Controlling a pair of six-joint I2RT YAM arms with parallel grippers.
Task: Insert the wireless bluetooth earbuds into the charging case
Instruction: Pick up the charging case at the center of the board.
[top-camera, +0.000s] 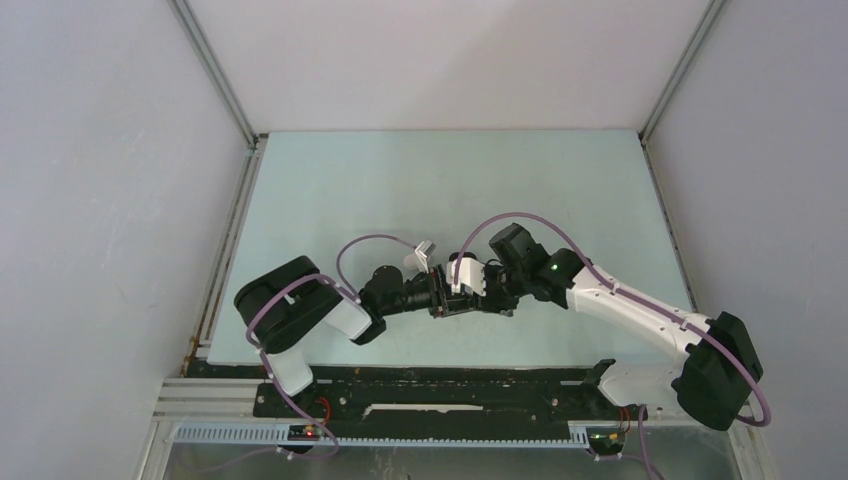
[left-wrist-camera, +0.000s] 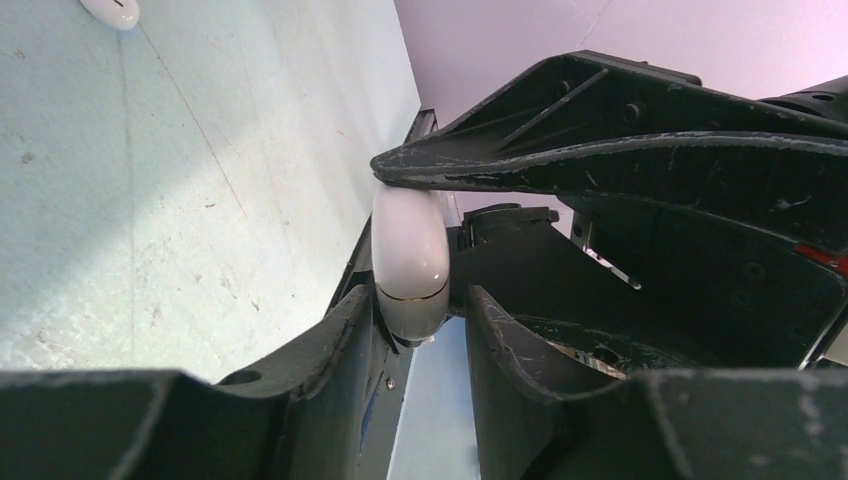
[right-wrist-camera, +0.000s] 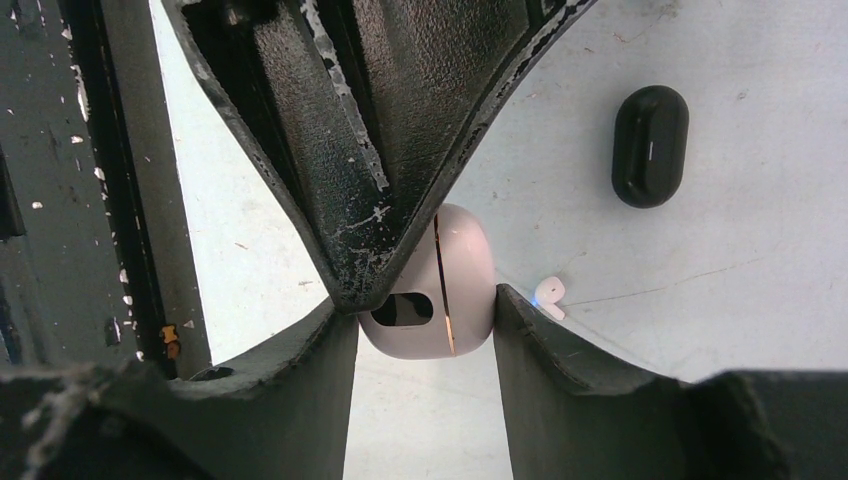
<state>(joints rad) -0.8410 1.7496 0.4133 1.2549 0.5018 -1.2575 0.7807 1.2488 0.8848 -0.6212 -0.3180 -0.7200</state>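
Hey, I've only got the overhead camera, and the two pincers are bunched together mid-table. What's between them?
Observer: A white case. The right wrist view shows it pinched between the fingers of the right pincer.
Operator: Is the other arm on it too?
Observer: No. In the left wrist view the left pincer is open at one end of it.
Operator: Any earbuds lying loose?
Observer: One white earbud lies on the table. In the right wrist view it shows just past that pincer's finger.
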